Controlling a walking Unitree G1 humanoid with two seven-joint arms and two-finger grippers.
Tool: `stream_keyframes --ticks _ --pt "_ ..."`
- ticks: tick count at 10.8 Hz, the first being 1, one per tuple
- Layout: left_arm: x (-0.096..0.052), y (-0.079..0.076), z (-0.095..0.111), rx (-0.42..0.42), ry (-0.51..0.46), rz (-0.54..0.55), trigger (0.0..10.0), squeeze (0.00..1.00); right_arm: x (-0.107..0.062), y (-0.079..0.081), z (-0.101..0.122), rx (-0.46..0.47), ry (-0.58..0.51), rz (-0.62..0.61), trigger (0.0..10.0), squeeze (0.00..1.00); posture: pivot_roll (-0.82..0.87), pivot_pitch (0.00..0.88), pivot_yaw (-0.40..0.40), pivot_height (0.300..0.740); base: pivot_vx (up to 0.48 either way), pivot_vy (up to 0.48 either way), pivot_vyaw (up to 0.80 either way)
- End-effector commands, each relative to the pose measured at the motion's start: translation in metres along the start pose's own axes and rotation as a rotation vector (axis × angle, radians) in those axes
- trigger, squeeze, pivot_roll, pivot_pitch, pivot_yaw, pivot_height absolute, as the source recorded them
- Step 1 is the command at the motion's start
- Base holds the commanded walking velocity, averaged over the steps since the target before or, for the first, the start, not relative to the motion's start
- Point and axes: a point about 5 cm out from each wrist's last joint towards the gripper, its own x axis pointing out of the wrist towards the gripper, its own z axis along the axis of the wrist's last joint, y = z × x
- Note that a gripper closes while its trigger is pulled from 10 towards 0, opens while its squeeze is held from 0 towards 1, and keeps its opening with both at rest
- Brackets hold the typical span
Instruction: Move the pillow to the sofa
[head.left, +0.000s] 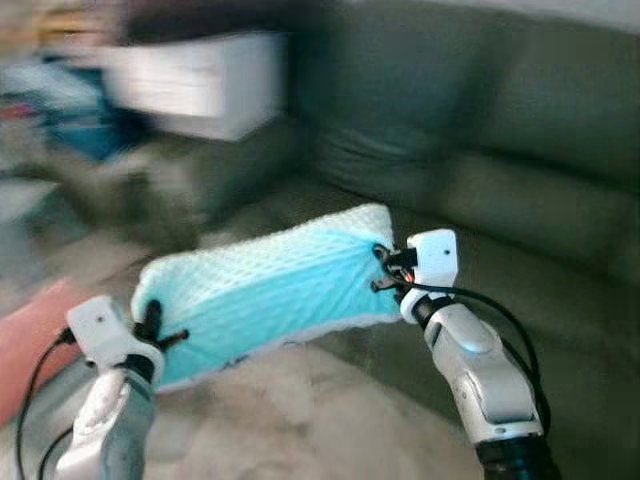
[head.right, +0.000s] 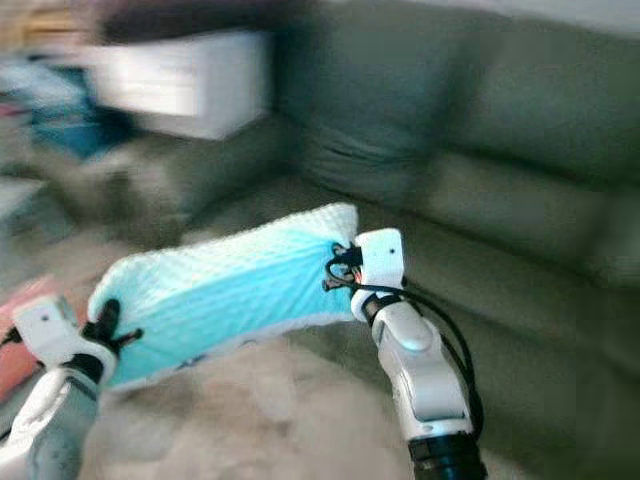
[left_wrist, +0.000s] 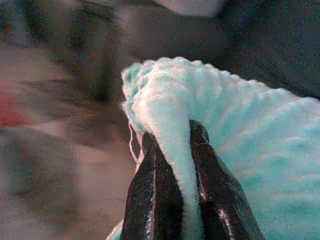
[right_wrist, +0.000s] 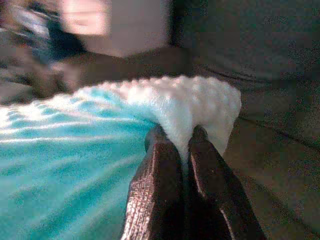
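Pillow (head.left: 265, 292) hangs in the air between the two grippers, stretched lengthwise from one to the other, its long axis running from low on the robot's left up toward the right, so the right end sits higher and nearer the sofa (head.left: 480, 150). It is a long, flattish rectangle of soft turquoise fabric, with a paler, bumpy, quilted-looking texture along its upper edge and corners and a thin white seam at the lower edge. The left gripper (head.left: 150, 330) has its jaws closed tight on the lower left end, the cloth bunched and folded between the two black fingers (left_wrist: 155, 200). The right gripper (head.left: 385, 270) has its jaws pinched on the upper right corner, where the knobbly white fabric bulges above the fingers (right_wrist: 160, 190). The sofa is dark grey-green with plump, creased cushions, and lies behind and beside the pillow. Below the pillow is a pale, fuzzy rug (head.left: 320, 420). The head views are blurred.
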Motion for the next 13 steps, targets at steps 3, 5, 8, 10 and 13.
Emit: stream_keyframes --ticks 3,5,8,10,13 --pt "-0.001 0.004 0.002 0.024 -0.005 0.013 10.0 0.00 0.001 0.000 0.011 -0.003 -0.045 -0.008 10.0 0.00 -0.20 0.000 0.051 0.740 0.000 0.000 -0.80" --pt "-0.001 0.004 0.003 0.042 -0.007 0.014 10.0 0.00 0.001 -0.001 0.011 -0.005 -0.045 -0.008 10.0 0.00 -0.20 0.001 0.050 0.740 0.000 0.000 -0.80" --pt "0.000 0.009 0.006 0.069 -0.018 0.031 10.0 0.00 0.002 0.000 0.011 -0.004 -0.046 -0.008 10.0 0.00 -0.20 0.001 0.050 0.740 0.000 0.000 -0.80" --pt "0.001 0.015 0.007 0.119 -0.009 0.074 10.0 0.00 0.003 0.000 0.011 -0.003 -0.046 -0.009 10.0 0.00 -0.20 0.002 0.050 0.740 0.000 0.000 -0.80" --pt "0.003 0.008 0.010 0.063 -0.028 0.049 10.0 0.00 0.003 -0.001 0.011 -0.007 -0.042 -0.010 10.0 0.00 -0.20 0.004 0.049 0.740 0.000 0.000 -0.80"
